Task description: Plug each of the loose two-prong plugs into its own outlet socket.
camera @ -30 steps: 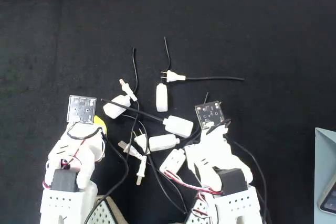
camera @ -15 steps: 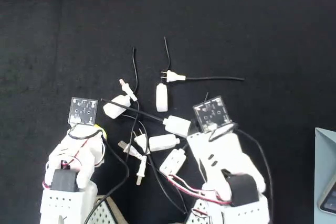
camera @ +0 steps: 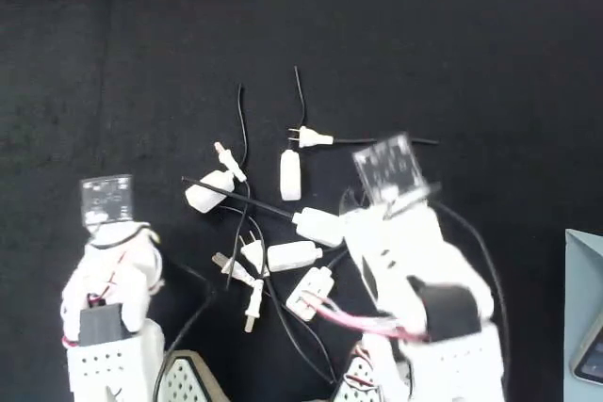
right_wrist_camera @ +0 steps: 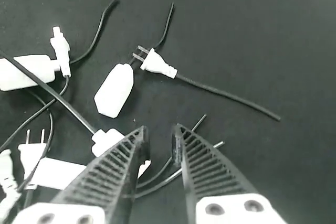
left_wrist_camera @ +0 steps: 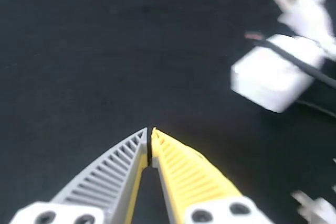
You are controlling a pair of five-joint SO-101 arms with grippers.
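Right fingers (right_wrist_camera: 126, 156) hang slightly parted and empty, left fingers (left_wrist_camera: 178, 166) pressed together on nothing; white two-prong plug (right_wrist_camera: 157, 65) lies on black tabletop (right_wrist_camera: 273, 35) beside white oblong socket (right_wrist_camera: 114, 90). Seemingly the approach step: next, straddle the plug body squarely

Everything's bunched in the middle of the table (camera: 490, 54). The back plug (camera: 311, 137) lies farthest away, cord trailing right, with the middle socket (camera: 290, 174) just in front. The left socket (camera: 209, 191) is left of that, a small plug (camera: 229, 161) touching it. The right pincer (right_wrist_camera: 159, 128) is over the bunch's right side, the left pincer (left_wrist_camera: 149, 129) off to its left.
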